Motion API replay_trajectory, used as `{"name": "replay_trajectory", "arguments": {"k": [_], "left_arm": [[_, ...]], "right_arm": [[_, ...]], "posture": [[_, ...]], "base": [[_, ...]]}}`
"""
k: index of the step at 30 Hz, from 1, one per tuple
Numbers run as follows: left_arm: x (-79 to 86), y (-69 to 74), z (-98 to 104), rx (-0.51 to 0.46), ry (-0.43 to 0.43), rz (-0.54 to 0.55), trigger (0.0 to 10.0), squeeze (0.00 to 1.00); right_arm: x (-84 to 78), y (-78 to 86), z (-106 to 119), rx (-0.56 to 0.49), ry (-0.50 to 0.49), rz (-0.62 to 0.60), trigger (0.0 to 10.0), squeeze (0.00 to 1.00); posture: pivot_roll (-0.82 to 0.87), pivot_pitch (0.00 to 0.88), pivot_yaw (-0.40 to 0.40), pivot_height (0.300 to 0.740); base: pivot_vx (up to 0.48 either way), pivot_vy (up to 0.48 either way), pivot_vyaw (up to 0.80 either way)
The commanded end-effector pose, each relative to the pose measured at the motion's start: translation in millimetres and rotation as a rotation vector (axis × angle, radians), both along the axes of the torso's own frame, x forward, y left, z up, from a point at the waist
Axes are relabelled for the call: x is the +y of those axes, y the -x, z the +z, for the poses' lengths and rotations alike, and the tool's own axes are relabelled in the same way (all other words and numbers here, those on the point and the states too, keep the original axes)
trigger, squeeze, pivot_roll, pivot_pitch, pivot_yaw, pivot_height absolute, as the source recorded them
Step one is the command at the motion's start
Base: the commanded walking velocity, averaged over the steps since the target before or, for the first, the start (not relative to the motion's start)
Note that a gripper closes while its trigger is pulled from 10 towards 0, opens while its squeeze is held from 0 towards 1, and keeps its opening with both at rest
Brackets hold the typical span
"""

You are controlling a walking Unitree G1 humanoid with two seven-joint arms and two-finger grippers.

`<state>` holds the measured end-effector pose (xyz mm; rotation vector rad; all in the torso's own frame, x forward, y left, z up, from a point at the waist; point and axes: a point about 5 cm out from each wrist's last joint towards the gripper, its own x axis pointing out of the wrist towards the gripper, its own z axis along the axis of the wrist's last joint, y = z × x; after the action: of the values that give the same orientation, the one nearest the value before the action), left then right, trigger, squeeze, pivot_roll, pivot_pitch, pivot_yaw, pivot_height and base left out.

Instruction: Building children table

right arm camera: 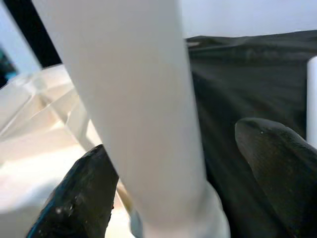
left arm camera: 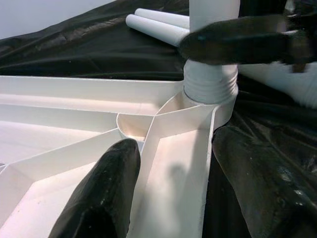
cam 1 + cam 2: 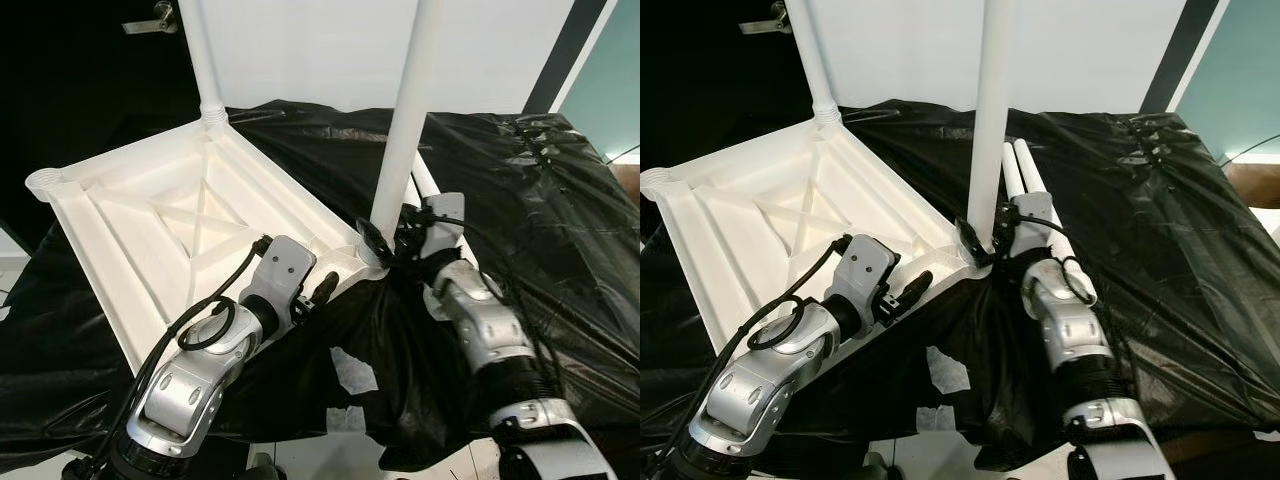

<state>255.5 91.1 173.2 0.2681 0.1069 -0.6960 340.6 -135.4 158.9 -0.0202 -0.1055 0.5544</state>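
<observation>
The white table top [image 3: 130, 230] lies upside down on a black sheet. One white leg [image 3: 200, 60] stands in its far corner socket. A second leg [image 3: 405, 130] stands in the near right corner socket [image 2: 210, 87]. My left gripper [image 3: 325, 285] straddles the top's rim beside that socket, one finger [image 2: 99, 193] inside the rim and the other [image 2: 257, 183] outside, open around it. My right gripper [image 3: 980, 240] is open around the second leg's base. One finger [image 1: 79, 193] touches the leg, while the other [image 1: 277, 163] stands off it.
Two loose white legs [image 3: 1025, 175] lie side by side on the black sheet [image 3: 530, 200] behind my right arm. An empty corner socket [image 3: 45, 183] shows at the top's left corner. A white wall stands behind and the sheet drops off at the front.
</observation>
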Motion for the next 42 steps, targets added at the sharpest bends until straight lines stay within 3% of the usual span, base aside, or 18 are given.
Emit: {"name": "replay_trajectory", "arguments": {"k": [1, 2, 8, 16, 17, 18, 19, 20, 26, 29, 33, 34, 38, 42], "left_arm": [[-0.1, 2.2, -2.6, 0.02, -0.003, -0.022, 10.0, 0.0], [-0.3, 2.6, -2.9, 0.021, -0.003, -0.023, 10.0, 0.0], [-1.1, 2.5, -3.1, 0.024, -0.002, -0.028, 10.0, 0.0], [-0.5, -0.3, -8.7, 0.038, -0.014, -0.03, 10.0, 0.0], [0.6, -1.0, -9.6, 0.038, -0.025, -0.029, 10.0, 0.0], [0.6, -1.0, -9.6, 0.038, -0.025, -0.029, 10.0, 0.0], [1.8, -1.2, -10.1, 0.041, -0.033, -0.031, 10.0, 0.0], [3.3, -1.2, -10.4, 0.042, -0.04, -0.031, 10.0, 0.0], [7.8, -1.4, -11.2, 0.037, -0.062, -0.018, 10.0, 0.0], [10.1, -1.9, -11.4, 0.039, -0.06, -0.005, 10.0, 0.0], [10.3, -2.1, -11.8, 0.038, -0.06, -0.006, 10.0, 0.0], [10.1, -2.2, -13.5, 0.04, -0.054, -0.003, 10.0, 0.0], [10.2, -2.0, -16.7, 0.047, -0.051, 0.001, 10.0, 0.0], [11.8, -3.0, -22.3, 0.051, -0.057, 0.021, 10.0, 0.0]], "right_arm": [[-0.6, -0.9, 1.0, -0.008, -0.003, 0.03, 10.0, 0.78], [-3.7, -3.5, 1.2, -0.006, 0.032, 0.08, 10.0, 0.0], [-5.2, -9.3, 1.7, -0.008, 0.093, 0.133, 10.0, 0.0], [10.8, -23.1, -0.4, 0.014, 0.199, 0.277, 10.0, 0.0], [12.3, -24.8, -1.2, 0.018, 0.21, 0.279, 3.1, 0.0], [12.3, -24.8, -1.2, 0.018, 0.21, 0.279, 3.1, 0.0], [12.9, -26.2, -2.0, 0.022, 0.217, 0.278, 2.2, 0.0], [13.0, -27.1, -3.0, 0.026, 0.222, 0.281, 0.0, 0.0], [11.0, -28.8, -5.9, 0.044, 0.217, 0.27, 0.0, 0.0], [5.9, -32.8, -15.7, 0.116, 0.217, 0.14, 0.0, 0.0], [5.3, -34.8, -17.7, 0.131, 0.198, 0.084, 0.0, 0.0], [3.5, -36.7, -19.9, 0.153, 0.166, -0.005, 0.0, 0.0], [3.5, -37.0, -20.9, 0.145, 0.163, -0.058, 0.0, 0.0], [14.6, -31.0, -25.3, 0.124, 0.158, -0.083, 0.0, 0.0]], "posture": [[0.12, 0.034, -0.025, 0.74], [0.12, 0.034, -0.025, 0.74], [0.13, 0.025, -0.027, 0.74], [0.13, 0.005, -0.017, 0.74], [0.13, 0.002, -0.014, 0.74], [0.13, 0.002, -0.014, 0.74], [0.14, 0.002, -0.013, 0.74], [0.14, 0.002, -0.013, 0.74], [0.15, 0.006, -0.016, 0.74], [0.15, 0.014, -0.018, 0.74], [0.15, 0.015, -0.018, 0.74], [0.15, 0.022, -0.015, 0.74], [0.15, 0.026, -0.011, 0.74], [0.14, 0.036, -0.007, 0.74]], "base": [[0.0, 0.0, 0.0], [0.0, 0.0, 0.0], [0.0, 0.0, 0.0], [0.0, 0.0, 0.0], [0.0, 0.0, 0.0], [0.0, 0.0, 0.0], [0.0, 0.0, 0.0], [0.0, 0.0, 0.0], [0.0, 0.0, 0.0], [0.0, 0.0, 0.0], [0.0, 0.0, 0.0], [0.0, 0.0, 0.0], [0.0, 0.0, 0.0], [0.0, 0.0, 0.0]]}}
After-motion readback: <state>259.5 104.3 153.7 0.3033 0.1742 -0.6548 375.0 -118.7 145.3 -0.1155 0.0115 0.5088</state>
